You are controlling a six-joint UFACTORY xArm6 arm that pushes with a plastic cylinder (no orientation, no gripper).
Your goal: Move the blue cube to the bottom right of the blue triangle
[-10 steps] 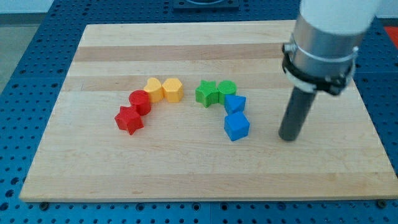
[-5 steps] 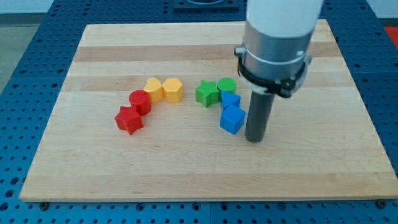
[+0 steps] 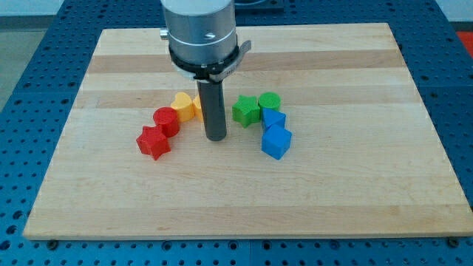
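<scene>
The blue cube (image 3: 276, 142) lies right of the board's middle, directly below the blue triangle (image 3: 273, 120) and touching it. My tip (image 3: 215, 137) rests on the board well to the left of the blue cube, between the yellow blocks and the green star (image 3: 245, 111). The rod hides most of one yellow block behind it.
A green cylinder (image 3: 270, 102) sits above the blue triangle. A yellow block (image 3: 182, 106), a red cylinder (image 3: 165, 120) and a red star (image 3: 153, 142) lie in an arc at the tip's left. The wooden board (image 3: 355, 185) sits on a blue perforated table.
My tip swept from the right of the blue cube leftward across the board to the left of the green star. The blue cube shifted slightly left and turned.
</scene>
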